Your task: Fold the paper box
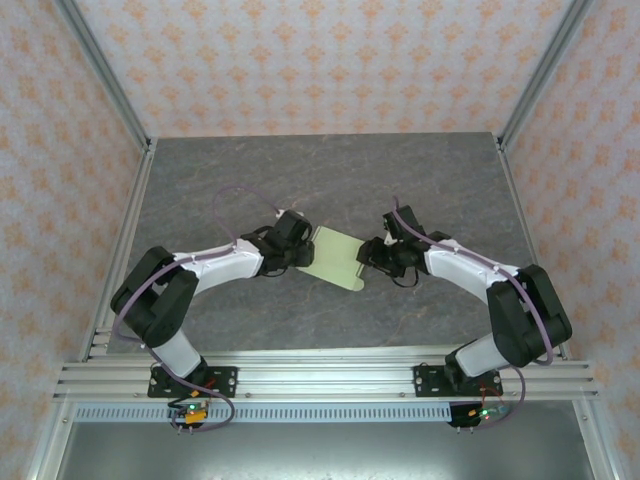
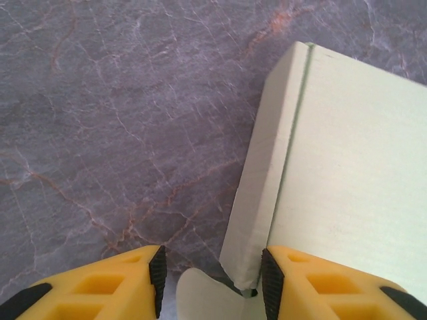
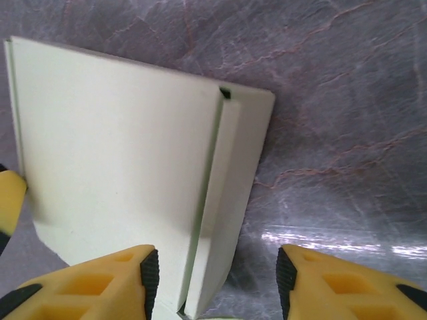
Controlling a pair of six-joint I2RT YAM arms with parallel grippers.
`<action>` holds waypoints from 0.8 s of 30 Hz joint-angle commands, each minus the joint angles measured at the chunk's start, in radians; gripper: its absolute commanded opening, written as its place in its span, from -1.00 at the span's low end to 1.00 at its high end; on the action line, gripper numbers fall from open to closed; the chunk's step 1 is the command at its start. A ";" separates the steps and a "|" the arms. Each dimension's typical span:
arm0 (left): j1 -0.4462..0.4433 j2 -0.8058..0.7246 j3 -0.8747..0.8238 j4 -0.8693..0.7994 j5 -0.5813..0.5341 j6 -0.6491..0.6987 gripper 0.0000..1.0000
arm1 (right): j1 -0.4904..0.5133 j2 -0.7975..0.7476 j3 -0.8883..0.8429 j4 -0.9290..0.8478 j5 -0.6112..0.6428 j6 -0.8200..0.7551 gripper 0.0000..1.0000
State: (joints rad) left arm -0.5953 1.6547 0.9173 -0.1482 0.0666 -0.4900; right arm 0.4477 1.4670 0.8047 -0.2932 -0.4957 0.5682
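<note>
Left tool (image 2: 213,280) wide, right tool (image 3: 217,280) wide, each straddling paper box (image 1: 335,258) edge.

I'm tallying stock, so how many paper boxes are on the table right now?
1. The paper box lies on the table between the left gripper and the right gripper, whose open jaws straddle its opposite edges. The arms could hide a small scrap.

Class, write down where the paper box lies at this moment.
Seen from the top camera, the paper box sits near the middle of the table, between the left pincer at its left edge and the right pincer at its right edge.
</note>
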 commanded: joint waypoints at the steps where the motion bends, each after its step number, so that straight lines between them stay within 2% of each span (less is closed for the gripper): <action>1: 0.034 0.023 -0.045 0.055 0.078 -0.033 -0.14 | -0.023 0.014 -0.013 0.046 -0.060 0.020 0.15; 5: 0.078 0.068 -0.049 0.090 0.194 -0.038 -0.17 | -0.045 0.019 -0.042 0.131 -0.103 0.094 0.33; 8: 0.104 0.088 -0.070 0.137 0.244 -0.090 -0.18 | -0.065 0.025 -0.088 0.254 -0.147 0.199 0.43; 14: 0.114 0.083 -0.083 0.148 0.254 -0.091 -0.19 | -0.068 0.048 -0.217 0.531 -0.144 0.417 0.54; 20: 0.118 0.111 -0.076 0.139 0.250 -0.080 -0.20 | -0.069 0.131 -0.245 0.690 -0.158 0.497 0.57; 24: 0.130 0.127 -0.088 0.159 0.251 -0.077 -0.27 | -0.066 0.167 -0.243 0.773 -0.185 0.538 0.57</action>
State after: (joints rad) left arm -0.4770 1.7222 0.8665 0.0921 0.3340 -0.5762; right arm 0.3725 1.5867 0.5800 0.3576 -0.6556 1.0416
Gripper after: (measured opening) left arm 0.370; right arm 0.784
